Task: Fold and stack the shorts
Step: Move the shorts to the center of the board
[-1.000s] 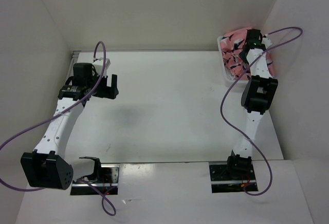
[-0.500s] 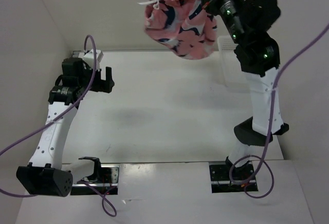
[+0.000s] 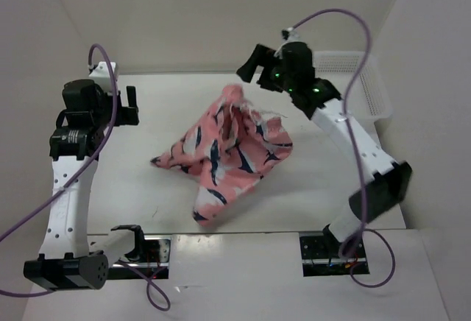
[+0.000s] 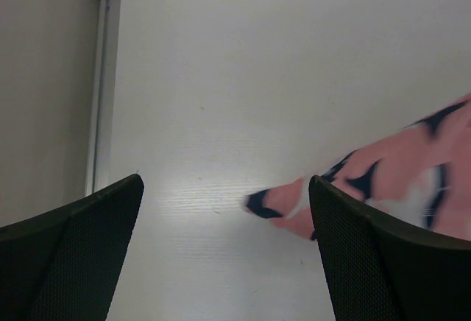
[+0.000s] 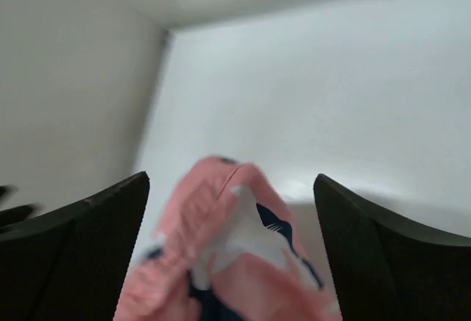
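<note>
The salmon-pink shorts (image 3: 229, 152) with navy-and-white shapes lie in a rumpled, peaked heap on the middle of the table. My right gripper (image 3: 252, 65) hangs just above and behind the heap's top, open. In the right wrist view the blurred shorts (image 5: 221, 262) sit below and between the wide-apart fingers (image 5: 81, 247), touching neither. My left gripper (image 3: 126, 104) stands open at the table's far left, apart from the cloth. In the left wrist view only a pointed end of the shorts (image 4: 291, 205) shows, beside the right finger (image 4: 383, 262).
A white mesh basket (image 3: 364, 85) stands at the back right corner, behind the right arm. White walls close in the table on the left, the back and the right. A purple cable loops over each arm.
The right arm lifted the shorts out of the basket, swung them left over the table and let go; they now rest on the table. The left arm drew back to the left.
</note>
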